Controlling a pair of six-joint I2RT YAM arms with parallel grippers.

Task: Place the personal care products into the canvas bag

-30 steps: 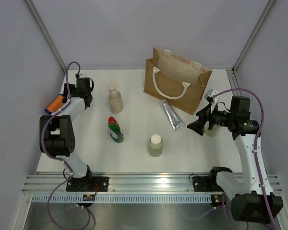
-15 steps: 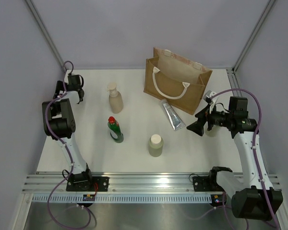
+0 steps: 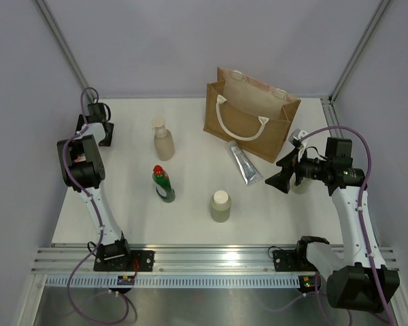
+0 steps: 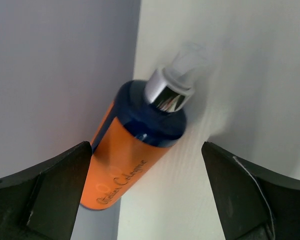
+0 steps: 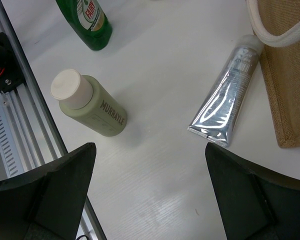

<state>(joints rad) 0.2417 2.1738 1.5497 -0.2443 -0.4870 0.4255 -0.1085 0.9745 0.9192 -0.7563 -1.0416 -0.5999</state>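
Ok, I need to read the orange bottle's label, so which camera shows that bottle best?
Left wrist: the orange bottle lies large in frame between the fingers of the open left tool, label in view. The top view does not show it, nor does the right wrist.

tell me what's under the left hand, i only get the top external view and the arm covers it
Observer: An orange cologne bottle, lying along the foot of the side wall, between the open fingers of the left hand.
Operator: which way is it pointing
Observer: Its clear cap points away from the wrist.
Operator: anything in the right hand
Observer: The right hand is open and empty. Its camera reads MURRAYLE on the pale olive bottle.
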